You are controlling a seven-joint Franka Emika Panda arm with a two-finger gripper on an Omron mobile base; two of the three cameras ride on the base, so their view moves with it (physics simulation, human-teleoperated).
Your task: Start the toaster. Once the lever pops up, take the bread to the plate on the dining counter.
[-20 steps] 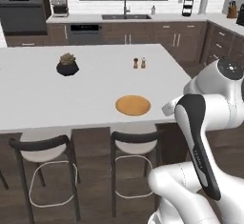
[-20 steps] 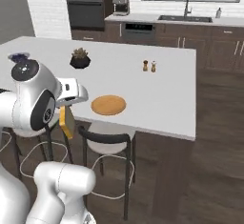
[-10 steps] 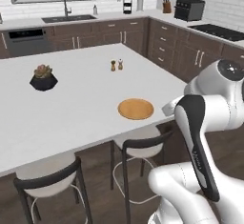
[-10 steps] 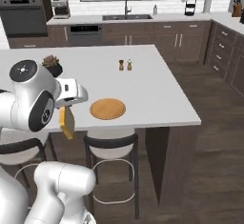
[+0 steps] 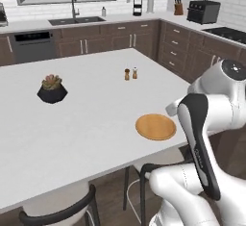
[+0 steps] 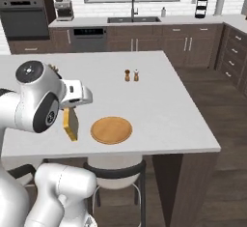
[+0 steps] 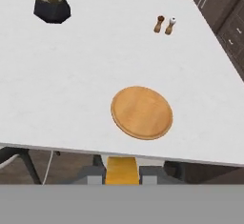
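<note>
One slice of bread (image 6: 71,124) hanging edge-on in the right base view, pinched in the closed gripper (image 7: 122,174), plate (image 7: 142,112) just ahead on the counter (image 7: 86,75)

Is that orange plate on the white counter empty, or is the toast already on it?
Empty. The plate shows a bare face; the bread hangs on edge in the gripper, beside the plate, not on it.

Quick count across the island!
One plate (image 7: 142,112) on the one dining counter (image 7: 86,66), one slice of bread (image 6: 70,124), one potted plant (image 7: 51,4), two small shakers (image 7: 165,25) side by side, and two stools (image 6: 113,175) tucked beneath the near edge.
</note>
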